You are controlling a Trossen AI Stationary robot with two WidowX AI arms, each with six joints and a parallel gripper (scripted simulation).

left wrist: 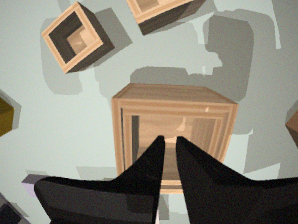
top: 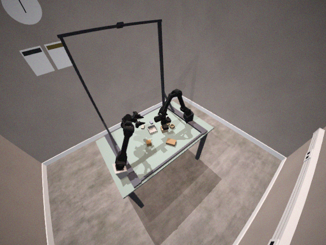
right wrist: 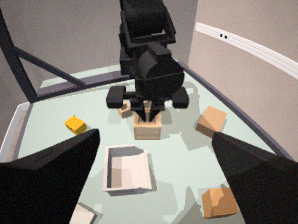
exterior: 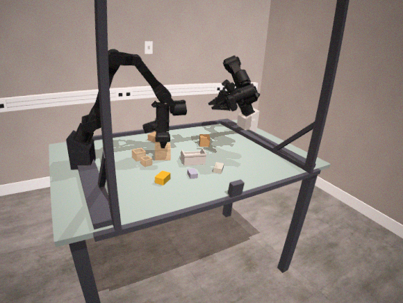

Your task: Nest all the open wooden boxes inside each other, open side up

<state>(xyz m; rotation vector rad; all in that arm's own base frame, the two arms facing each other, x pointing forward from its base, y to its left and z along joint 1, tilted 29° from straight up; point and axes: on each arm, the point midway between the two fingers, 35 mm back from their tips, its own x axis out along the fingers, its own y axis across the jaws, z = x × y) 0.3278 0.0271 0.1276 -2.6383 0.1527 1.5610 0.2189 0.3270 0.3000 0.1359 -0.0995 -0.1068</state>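
Box (top: 163, 131) (exterior: 162, 153) (left wrist: 175, 94) (right wrist: 148, 133) faces up, long axis crossing left-wrist view; left gripper (top: 165, 127) (exterior: 163, 146) (left wrist: 170, 138) (right wrist: 148, 120) clenched, right gripper (top: 144, 120) (exterior: 210, 105) (right wrist: 156, 136) released.

On the desk (exterior: 139, 201) (top: 160, 152) (left wrist: 150, 55) (right wrist: 175, 165), my left pincer (exterior: 163, 145) (top: 165, 127) (left wrist: 169, 141) (right wrist: 147, 121) points down at the tall wooden box (exterior: 162, 154) (left wrist: 175, 95) (right wrist: 148, 133). Beside this box are two smaller wooden boxes (exterior: 138, 155) (top: 172, 126) (left wrist: 165, 20), both with the opening upward. The pale tray (exterior: 194, 159) (top: 152, 129) (right wrist: 129, 189) is on the other side. Nearer to the viewer lie a yellow block (exterior: 162, 178) (left wrist: 5, 117) (right wrist: 75, 124), a lilac one and a cream one. My right pincer (exterior: 211, 105) (top: 144, 120) (right wrist: 157, 137) hangs high.
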